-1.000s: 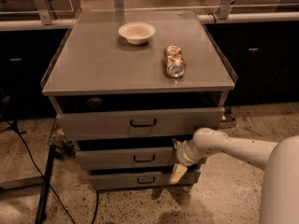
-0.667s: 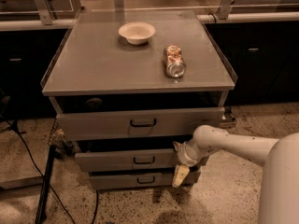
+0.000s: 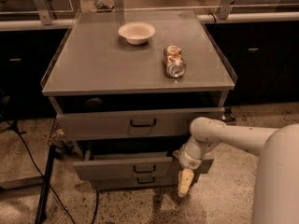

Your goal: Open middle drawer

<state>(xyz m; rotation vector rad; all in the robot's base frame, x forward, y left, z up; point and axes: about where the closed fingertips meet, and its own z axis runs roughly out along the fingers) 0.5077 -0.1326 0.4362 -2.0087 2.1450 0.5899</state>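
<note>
Grey cabinet top, raised lip along both sides, well above the gripper. Gripper low at the cabinet's front right, just over the floor. On the top, a pale bowl, upright, far back and to the left of the gripper. Also a can on its side, almost straight above the gripper, one round end toward the front. Bowl and can apart. Speckled floor under the gripper; a dark bar across it, well to the left.

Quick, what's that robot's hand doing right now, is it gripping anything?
Gripper: open and empty; it hangs by the middle drawer's right end.
</note>
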